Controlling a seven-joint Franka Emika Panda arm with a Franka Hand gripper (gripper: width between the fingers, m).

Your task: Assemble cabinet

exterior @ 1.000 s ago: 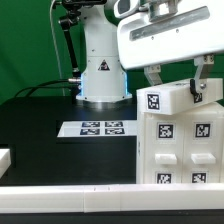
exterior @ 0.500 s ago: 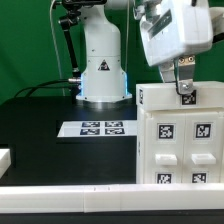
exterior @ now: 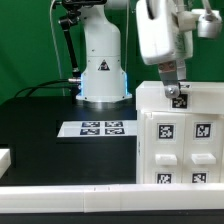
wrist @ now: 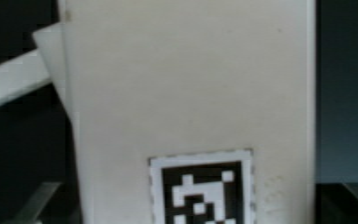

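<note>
The white cabinet [exterior: 185,150] stands at the exterior view's right, its front showing drawers with protruding handles and several black-and-white tags. Its white top panel [exterior: 205,92] lies flat on the body, with a tag [exterior: 178,99] at the near edge. My gripper [exterior: 176,90] comes down from above and is shut on this top panel at the tag. In the wrist view the panel [wrist: 185,90] fills the space between my fingers [wrist: 44,200], with the tag [wrist: 206,190] close to the jaws. The cabinet's right side is cut off by the frame.
The marker board [exterior: 92,129] lies flat on the black table left of the cabinet. The arm's white base [exterior: 102,70] stands behind it. A white block [exterior: 4,158] sits at the exterior view's left edge. A white rail [exterior: 70,195] runs along the table's front.
My wrist has turned over the cabinet's top. The tag under my fingers has stayed at about the same place, and the top panel has swung round to lie along the cabinet's top.
</note>
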